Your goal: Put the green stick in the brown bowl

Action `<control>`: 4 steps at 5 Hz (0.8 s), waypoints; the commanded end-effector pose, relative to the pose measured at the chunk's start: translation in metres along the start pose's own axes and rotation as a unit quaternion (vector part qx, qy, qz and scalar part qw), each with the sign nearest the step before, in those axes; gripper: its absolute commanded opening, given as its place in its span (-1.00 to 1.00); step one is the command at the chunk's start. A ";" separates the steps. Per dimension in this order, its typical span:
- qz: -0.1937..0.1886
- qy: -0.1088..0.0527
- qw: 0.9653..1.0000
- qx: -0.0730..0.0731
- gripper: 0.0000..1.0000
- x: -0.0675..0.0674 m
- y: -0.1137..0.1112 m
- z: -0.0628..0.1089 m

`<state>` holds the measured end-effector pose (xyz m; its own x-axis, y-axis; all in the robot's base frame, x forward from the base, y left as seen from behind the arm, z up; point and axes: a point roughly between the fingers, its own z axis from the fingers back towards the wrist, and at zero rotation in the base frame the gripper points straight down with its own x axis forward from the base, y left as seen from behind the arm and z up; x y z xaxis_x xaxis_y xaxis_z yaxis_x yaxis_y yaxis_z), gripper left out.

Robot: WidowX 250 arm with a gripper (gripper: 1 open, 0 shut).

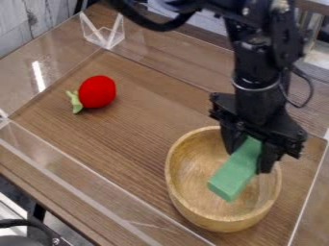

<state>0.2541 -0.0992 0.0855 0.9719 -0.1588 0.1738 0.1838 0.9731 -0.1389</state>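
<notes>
Green stick (234, 176) hangs tilted over the brown bowl (193, 152), lower right; end effector (259, 149) grasps its upper end; it looks stiff, light, smooth-faced; flat sides suit pinching.

A single camera view covers the scene. It looks down from a raised spot at a slant across the wooden tabletop (141, 125), whose grain runs diagonally from 10 o'clock toward 4 o'clock. It stands fairly near: the tabletop fills almost the whole picture, and the arm (264, 58) enters from 1 o'clock with its upper part cut off by the top edge. The brown bowl (187, 178) sits at 5 o'clock, the red toy (96, 91) toward 10 o'clock.
</notes>
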 end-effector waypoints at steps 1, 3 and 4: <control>0.012 -0.023 1.000 -0.003 -1.00 0.006 -0.002 0.010; 0.006 -0.021 1.000 -0.002 -1.00 0.009 -0.014 0.006; -0.013 -0.017 1.000 -0.006 -1.00 0.015 -0.022 0.000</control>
<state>0.2560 -0.1183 0.0781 0.9715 -0.1738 0.1614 0.1963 0.9710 -0.1363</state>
